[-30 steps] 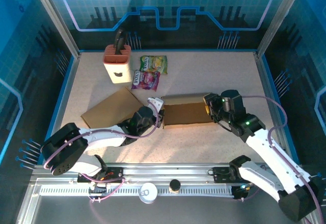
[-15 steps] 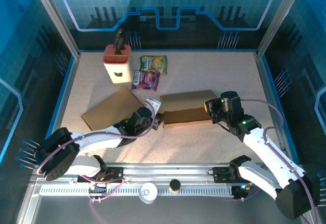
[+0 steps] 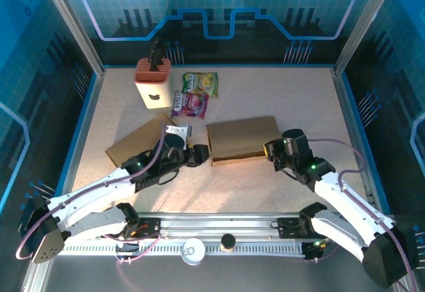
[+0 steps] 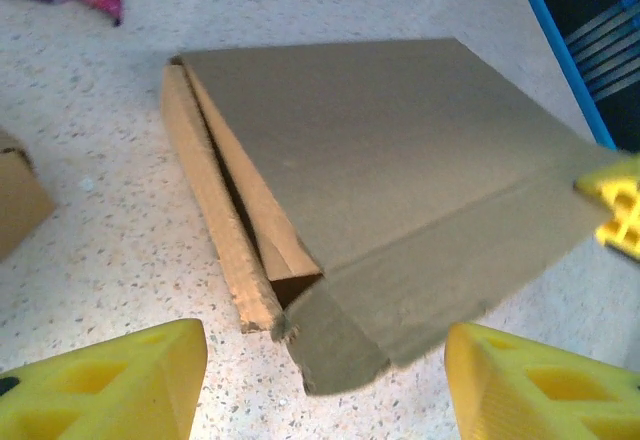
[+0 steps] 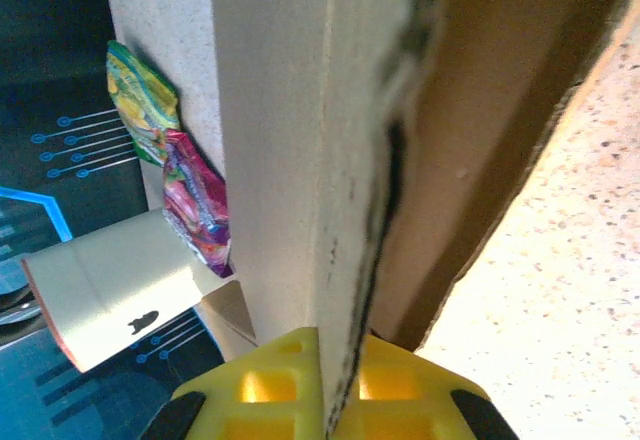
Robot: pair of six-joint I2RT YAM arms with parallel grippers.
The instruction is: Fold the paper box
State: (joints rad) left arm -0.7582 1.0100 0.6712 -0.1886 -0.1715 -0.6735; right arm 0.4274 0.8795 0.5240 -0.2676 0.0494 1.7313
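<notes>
The brown paper box (image 3: 240, 139) lies in the middle of the table, its lid down over the body. Seen from the left wrist, the box (image 4: 380, 160) shows its left end partly agape, with a loose flap pointing at the camera. My left gripper (image 3: 198, 154) hovers just left of that end. It is open (image 4: 325, 390), and its yellow fingers (image 4: 110, 385) stand apart on either side of the flap without touching it. My right gripper (image 3: 272, 148) is shut on the box's right edge. In the right wrist view that cardboard edge (image 5: 300, 160) runs straight into the closed gripper (image 5: 340, 385).
A flat cardboard sheet (image 3: 141, 139) lies left of the box, partly under my left arm. Behind it stand a beige holder (image 3: 153, 83) with a black handle, a green snack packet (image 3: 200, 81) and a purple one (image 3: 190, 104). Blue walls edge the table.
My left gripper has opened, let go of the box's left end and drawn back to the left. My right gripper has shut on the right edge, and the lid now lies flatter.
</notes>
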